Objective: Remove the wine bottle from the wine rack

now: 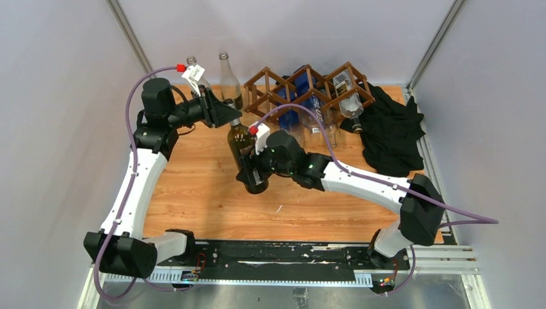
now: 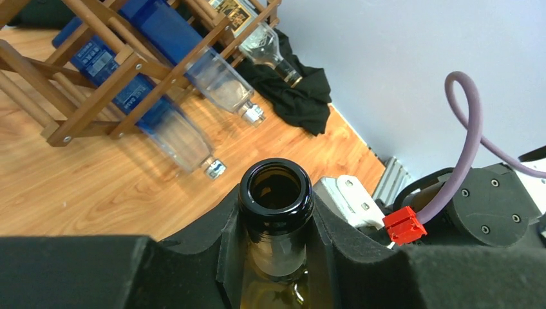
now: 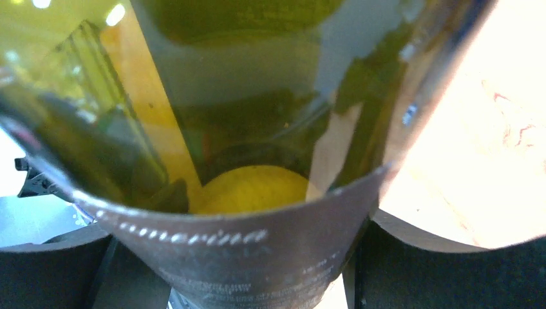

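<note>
Green glass, held at both ends: the wine bottle [image 1: 243, 147] is out of the wine rack [image 2: 137, 61] and sits just in front of it, over the wooden surface [image 1: 206, 199]. We cannot tell whether its base rests on the wood or hangs above it. The left gripper [image 2: 277, 254] has its fingers pinched on the neck directly beneath the open lip. The right gripper [image 3: 232, 277] has its fingers set wide, one pad on either side of the lower body, and the glass fills the gap between them.

We judge the removal done in substance, with only the set-down or hand-over left.

Hazards from here:
- Both arms hold one rigid object, so any mismatch in their motion would twist the smooth glass against the pads and could work it loose.
- If the right fingers let go first, the bottle's weight hangs from a narrow neck grip, and it could swing or slide.
- The blue bottles [image 2: 154, 26] protrude from the rack close by, so a backward swing could strike them.
</note>
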Action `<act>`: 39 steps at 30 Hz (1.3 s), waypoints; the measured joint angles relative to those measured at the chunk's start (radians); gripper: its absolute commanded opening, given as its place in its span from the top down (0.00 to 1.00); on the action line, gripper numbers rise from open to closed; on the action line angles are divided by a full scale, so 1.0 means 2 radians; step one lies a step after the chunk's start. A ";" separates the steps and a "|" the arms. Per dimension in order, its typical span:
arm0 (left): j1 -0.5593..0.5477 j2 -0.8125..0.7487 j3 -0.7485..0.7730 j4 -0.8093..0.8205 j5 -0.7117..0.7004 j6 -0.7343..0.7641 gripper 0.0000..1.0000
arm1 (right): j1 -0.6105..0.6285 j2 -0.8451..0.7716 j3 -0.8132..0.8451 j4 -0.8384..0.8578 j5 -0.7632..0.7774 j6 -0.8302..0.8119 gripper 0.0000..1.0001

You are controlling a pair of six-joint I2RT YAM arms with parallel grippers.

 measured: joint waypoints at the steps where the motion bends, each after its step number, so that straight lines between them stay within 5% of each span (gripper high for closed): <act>1: 0.001 0.005 0.010 -0.016 -0.001 0.012 1.00 | 0.000 0.006 0.009 -0.010 0.002 -0.001 0.16; 3: 0.005 0.013 0.024 -0.034 0.000 0.027 1.00 | 0.000 0.016 0.024 -0.023 0.004 -0.001 0.05; 16: 0.095 0.125 0.088 -0.030 -0.076 0.183 1.00 | -0.020 -0.007 0.022 -0.037 0.007 0.020 0.00; 39: 0.104 0.212 0.066 0.110 -0.137 0.301 1.00 | -0.242 -0.091 -0.016 -0.124 0.013 0.110 0.00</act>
